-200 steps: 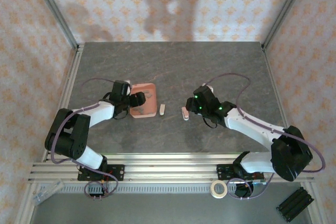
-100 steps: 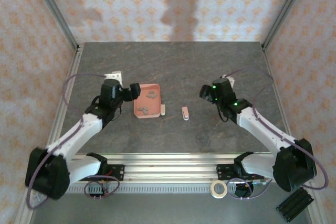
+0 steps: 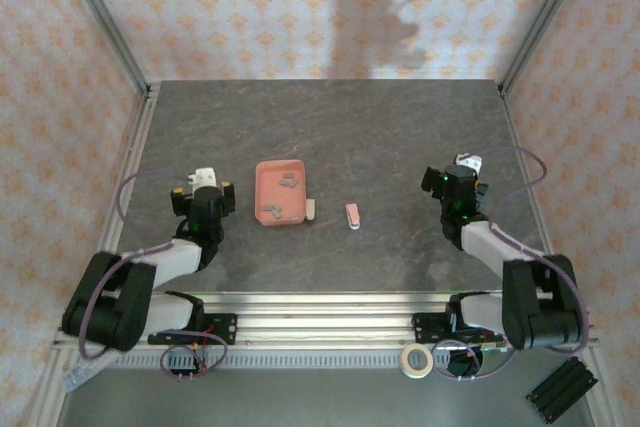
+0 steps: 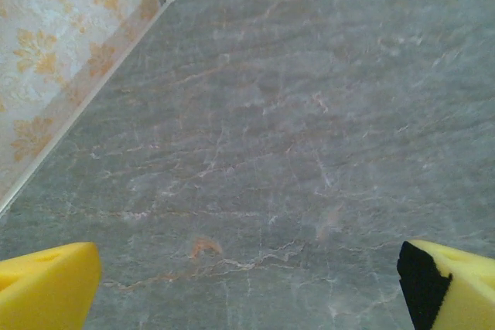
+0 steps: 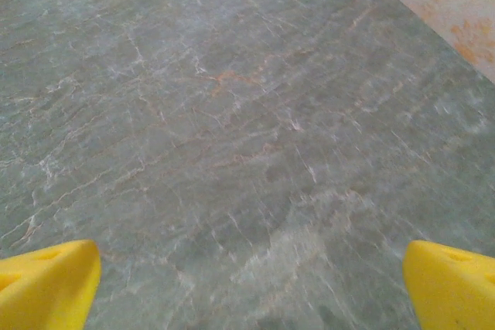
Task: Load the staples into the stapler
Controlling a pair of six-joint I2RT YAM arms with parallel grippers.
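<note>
The grey stone-patterned desk (image 3: 400, 127) occupied the middle of the top view, enclosed by patterned walls (image 3: 250, 17) on three sides. The left arm (image 3: 150, 262) lay folded near the desk's left front area, and the right arm (image 3: 500, 247) lay folded near the right front area. A salmon-pink tray (image 3: 276, 194) sat on the desk left of centre, between the two arms and well apart from both. The left gripper (image 3: 203, 190) was positioned left of the tray and was released: in the left wrist view its yellow fingertips (image 4: 46, 287) stood wide apart with bare desk between them. The right gripper (image 3: 462, 179) was positioned well to the right of the stapler and was also released: in the right wrist view its yellow fingertips (image 5: 452, 284) stood wide apart over bare desk. A tape roll (image 3: 417, 359) lay on the frame below the desk's near edge. The stapler (image 3: 352, 216) lay flat on the desk to the right of the tray, apart from it. A small pale piece (image 3: 309, 209) lay just beside the tray's right wall. The staples (image 3: 289, 183) lay inside the tray as small grey clumps, some toward its far end and some toward its near end.
</note>
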